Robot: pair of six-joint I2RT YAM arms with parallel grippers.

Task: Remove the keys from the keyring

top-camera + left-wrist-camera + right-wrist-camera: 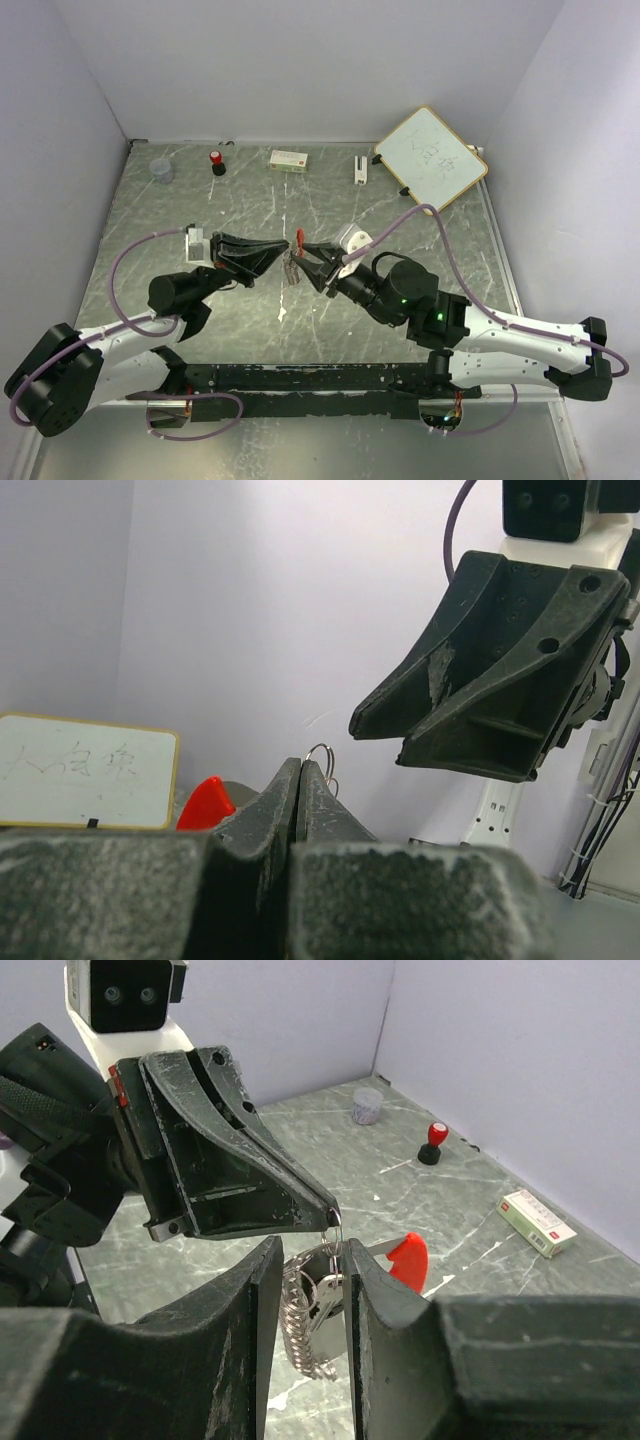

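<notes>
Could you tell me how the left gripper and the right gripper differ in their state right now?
The left gripper has its fingers pressed together, pinching the thin wire keyring at the tips. The right gripper has its fingers apart, with the keys hanging in the gap. The left gripper plainly grips; whether the right gripper clamps the keys is unclear. Both are black and meet tip to tip above the table.
</notes>
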